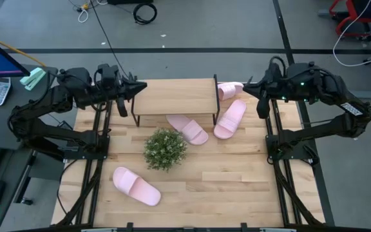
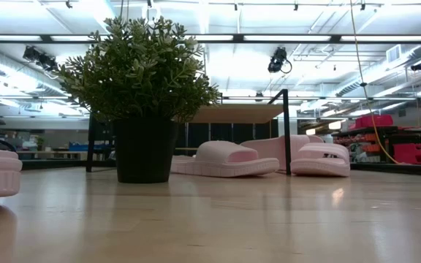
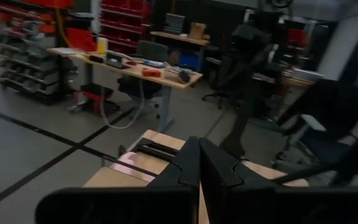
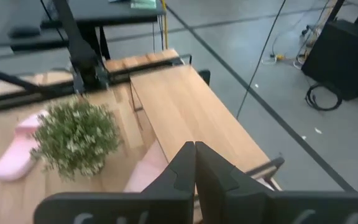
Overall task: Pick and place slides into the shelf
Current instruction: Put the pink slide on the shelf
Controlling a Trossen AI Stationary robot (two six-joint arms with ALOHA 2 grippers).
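Hovering beside the shelf [image 1: 174, 96], my left claw [image 1: 142, 86] sits at its left end and my right claw [image 1: 248, 84] off its right end, both with fingers pressed together and holding nothing. One slide [image 1: 229, 89] lies just past the shelf's right end, nearest my right claw; a second [image 1: 230, 119] rests in front of that end, and a third [image 1: 188, 128] pokes out from under the shelf's front edge. The fourth [image 1: 136, 186] lies well apart, beyond the plant [image 1: 165, 148] that stands in front of the shelf. All sit on a pale wooden table [image 1: 237, 187], with grey floor, cables and workbenches behind the shelf. The slides are pale pink foam, each with one broad strap.
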